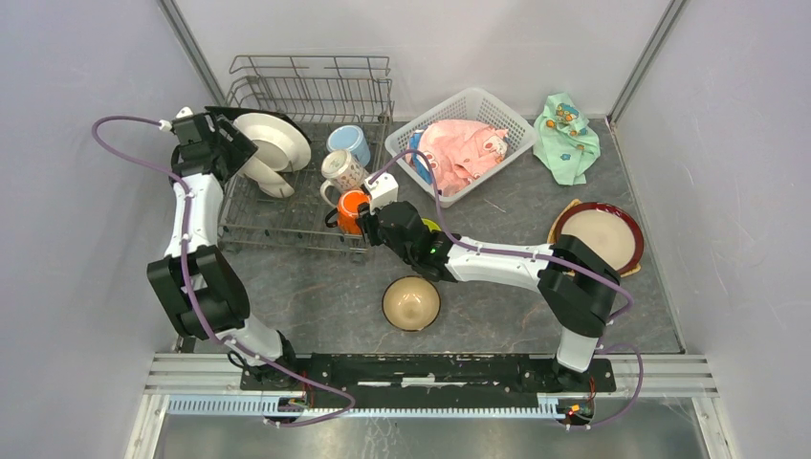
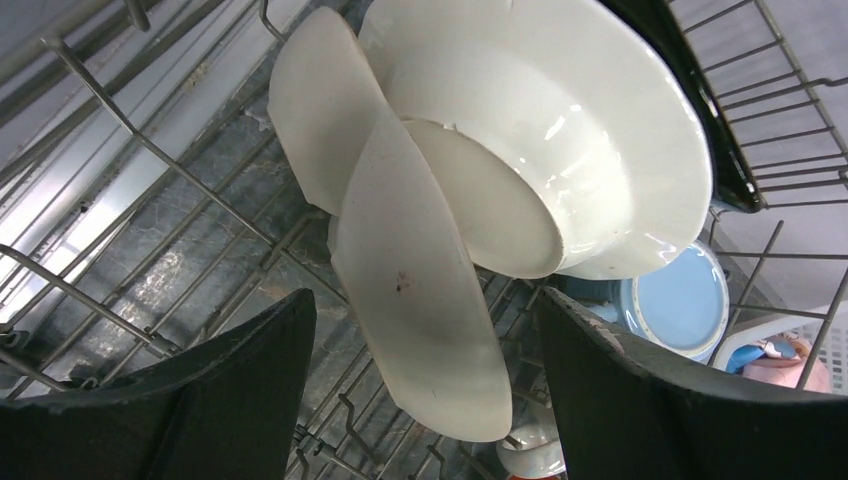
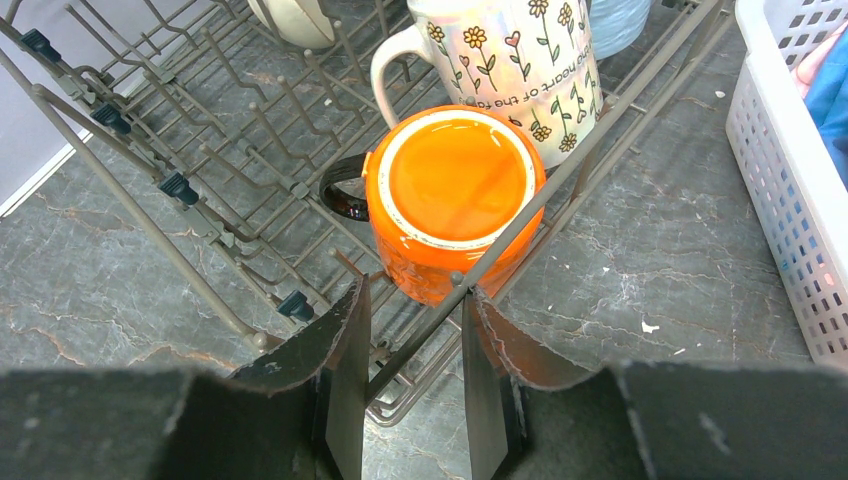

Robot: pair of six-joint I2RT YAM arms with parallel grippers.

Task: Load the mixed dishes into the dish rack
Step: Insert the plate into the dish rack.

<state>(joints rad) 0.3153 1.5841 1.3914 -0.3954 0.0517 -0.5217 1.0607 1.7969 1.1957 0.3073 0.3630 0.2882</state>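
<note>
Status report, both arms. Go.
Left gripper open over racked plates. Right gripper open, straddling dish rack rim by orange mug. Tan bowl, red-rimmed plate not racked.

The dark grey marbled table (image 1: 306, 287) carries the wire dish rack (image 1: 258, 215) at the upper left, a white plastic basket (image 1: 502, 110) at the upper middle and a mint-green cloth (image 1: 566, 139) at the upper right. A tan bowl (image 1: 411, 303) stands at the lower centre. At the right, a red-rimmed plate (image 1: 600, 237) lies on a flat tan piece (image 1: 564, 215).

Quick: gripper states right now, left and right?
Left gripper: open, cream plate between its fingers, not gripped.
Right gripper: partly open, holding nothing, orange mug just ahead.
</note>
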